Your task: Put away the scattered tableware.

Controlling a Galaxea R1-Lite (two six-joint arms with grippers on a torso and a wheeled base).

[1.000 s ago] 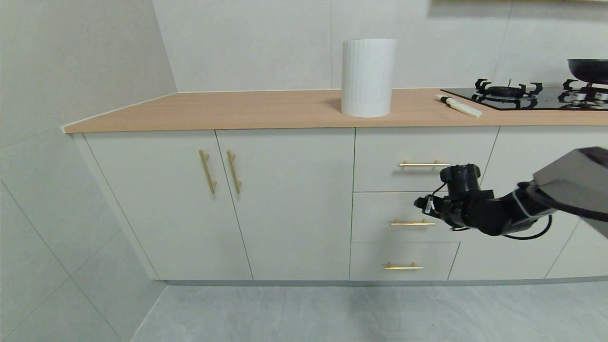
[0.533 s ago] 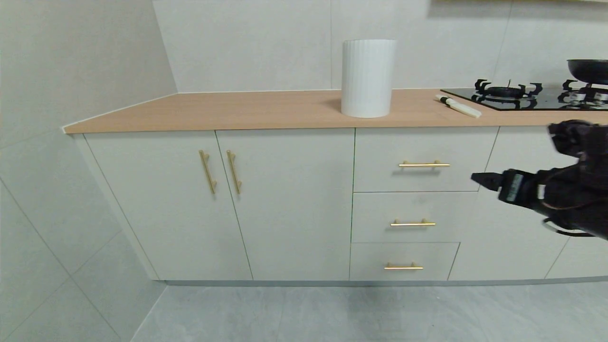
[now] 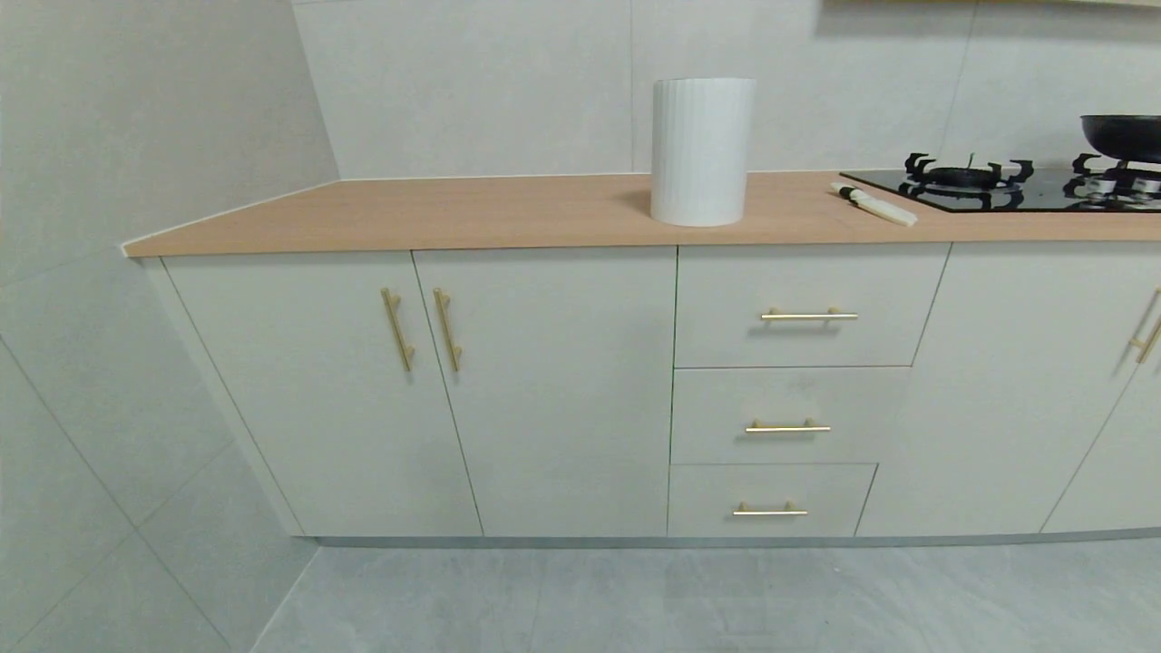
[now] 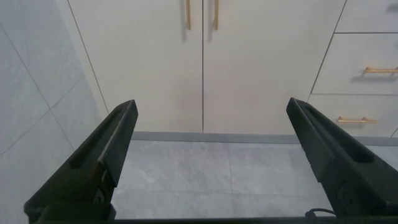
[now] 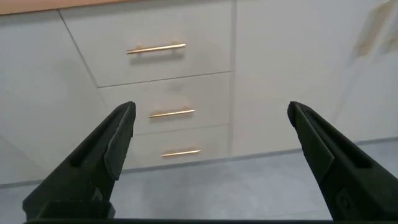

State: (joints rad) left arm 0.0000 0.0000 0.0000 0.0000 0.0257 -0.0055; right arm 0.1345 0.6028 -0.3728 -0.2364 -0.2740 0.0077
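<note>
The right gripper (image 5: 210, 112) has drawn back from the middle drawer handle (image 3: 787, 427), swinging away to the robot's right.

The right pincer (image 5: 210, 111) has its two black fingers (image 5: 102, 165) spread wide, with nothing between them. Beyond them stands a pale cabinet front with three stacked drawers, all shut. The top drawer (image 5: 199, 59) sits just under the wooden countertop edge (image 5: 56, 6) and carries a horizontal brass bar handle (image 5: 155, 48). The middle drawer (image 5: 205, 99) has a shorter brass handle (image 5: 171, 113), and the bottom drawer (image 5: 205, 142) has one (image 5: 180, 152) as well. Beside the drawers is a plain cabinet door (image 5: 286, 62), with a blurred brass pull (image 5: 373, 25) farther along. Grey floor (image 5: 211, 186) lies below the cabinet.
</note>
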